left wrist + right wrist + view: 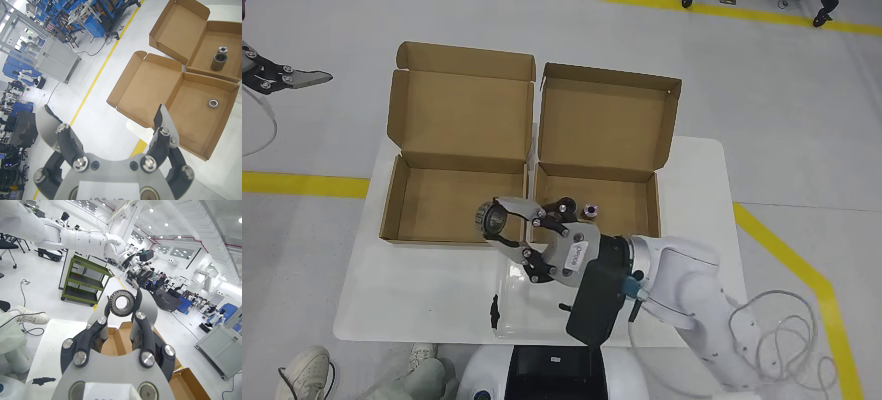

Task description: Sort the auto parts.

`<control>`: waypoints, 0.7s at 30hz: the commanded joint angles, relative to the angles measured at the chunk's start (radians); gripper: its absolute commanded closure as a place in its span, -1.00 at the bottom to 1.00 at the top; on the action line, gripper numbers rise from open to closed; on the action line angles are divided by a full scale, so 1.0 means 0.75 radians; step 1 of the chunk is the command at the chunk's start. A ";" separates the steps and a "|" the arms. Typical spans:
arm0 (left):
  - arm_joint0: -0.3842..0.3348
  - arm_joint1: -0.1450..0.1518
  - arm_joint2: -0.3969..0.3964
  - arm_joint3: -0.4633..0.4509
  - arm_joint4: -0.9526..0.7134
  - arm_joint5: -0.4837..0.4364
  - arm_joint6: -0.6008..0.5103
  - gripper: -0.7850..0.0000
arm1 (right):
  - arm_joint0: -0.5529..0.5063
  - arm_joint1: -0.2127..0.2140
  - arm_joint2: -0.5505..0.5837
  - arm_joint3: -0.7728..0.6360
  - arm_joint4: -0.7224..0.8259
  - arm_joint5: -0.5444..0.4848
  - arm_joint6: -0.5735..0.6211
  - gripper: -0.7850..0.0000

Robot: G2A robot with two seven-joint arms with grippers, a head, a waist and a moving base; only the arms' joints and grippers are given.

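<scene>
Steel bearing ring [122, 303] sits clamped between the right gripper's [504, 222] fingers, above the front right corner of the left cardboard box [392, 215], close to the right box [654, 205]. Bare white table [692, 200] runs along the boxes' front edges. The left gripper [104, 110] hangs spread wide over the floor, beyond the table's far left corner.

The bearing [122, 303] is dark grey, dull metal with a ribbed rim. Both boxes [457, 110] are matt brown cardboard. The desk [422, 290] is smooth and white. The right hand [122, 300] has matt grey metal fingers [149, 308] with black ribbed pads [139, 298].
</scene>
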 commanded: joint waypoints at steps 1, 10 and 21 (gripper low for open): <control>0.000 0.000 0.000 0.000 0.000 0.000 0.000 -1.00 | 0.001 0.000 0.003 -0.009 -0.001 0.003 0.007 1.00; 0.000 0.000 0.000 0.000 0.000 0.000 0.000 -1.00 | -0.018 0.000 -0.003 0.008 -0.024 0.005 -0.008 1.00; 0.000 0.000 0.000 0.000 0.000 0.000 0.000 -1.00 | -0.117 0.018 0.013 0.069 -0.102 -0.029 -0.040 1.00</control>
